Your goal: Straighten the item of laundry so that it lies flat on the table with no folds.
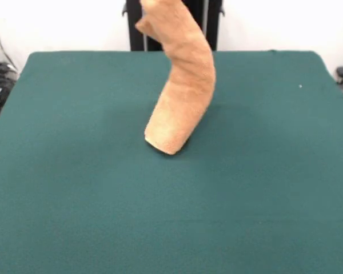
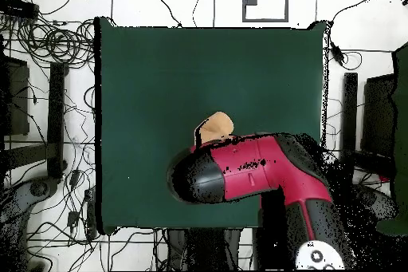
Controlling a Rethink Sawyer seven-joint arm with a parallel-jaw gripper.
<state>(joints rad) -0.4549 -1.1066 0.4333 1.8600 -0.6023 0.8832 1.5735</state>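
So the towel point(image 1: 183, 85) is nowhere near flat right now, it's hanging up in the air as one long bunched tube of tan-orange fluff, bent in a curve partway down, with the top running out of the upper edge of the front view. The bottom end is rounded and rolled in on itself, and it sits right down at the table point(image 1: 74, 200), roughly in the middle of the green cloth; I honestly can't tell from here if it's touching the cloth or just clear of it. From the overhead camera only a small patch of the towel point(image 2: 215, 128) peeks out, because my arm point(image 2: 247, 175) is parked right over it, the red and black part reaching in from the lower right and ending in a black rounded joint over the near half of the table point(image 2: 159, 69). My gripper is closed on the towel's top end, holding it up. Outside the table edges the floor is a mess of black cables point(image 2: 56, 41).
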